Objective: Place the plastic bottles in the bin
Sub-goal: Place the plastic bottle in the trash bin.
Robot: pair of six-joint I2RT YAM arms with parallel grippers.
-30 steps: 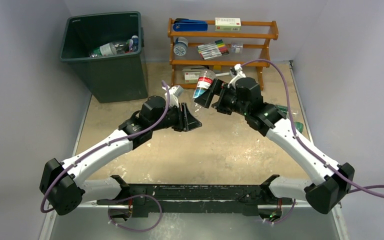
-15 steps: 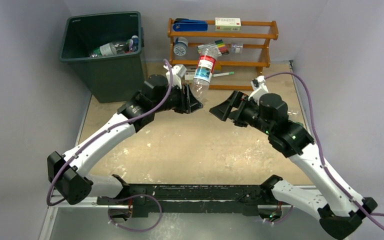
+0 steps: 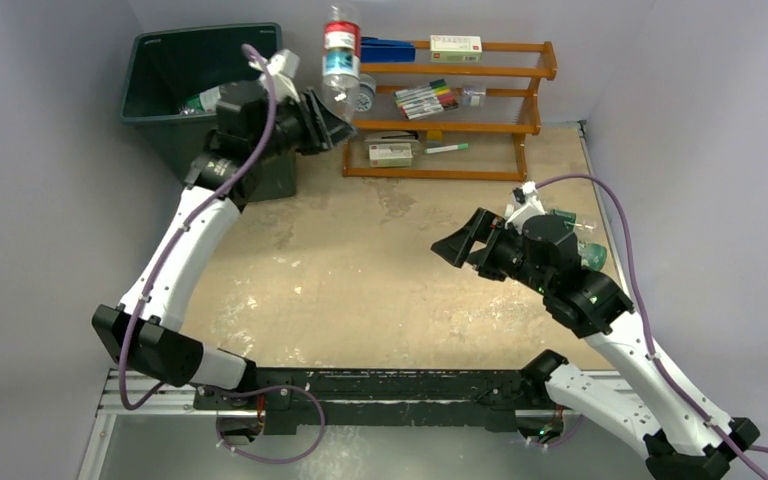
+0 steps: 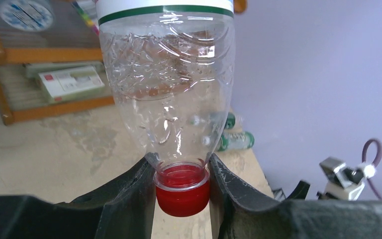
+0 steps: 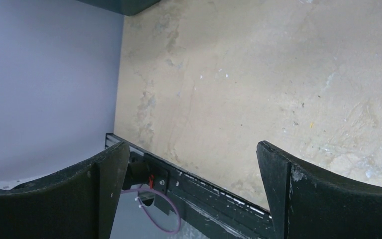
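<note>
Counter — beige, scuffed, stained; lilac walls on three sides. Bin in the far-left corner, bottles inside. Left gripper clamped on the red-capped neck of an upturned bottle, raised beside the bin. Right gripper — spread wide, empty.

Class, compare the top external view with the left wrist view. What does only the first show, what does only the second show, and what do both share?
Only top external: the bin with bottles already inside, and the right jaws wide open and empty.
Only left wrist: the left jaws shut on the red cap of the held bottle.
Both: that bottle, the orange rack, and the white box on its lower shelf.
</note>
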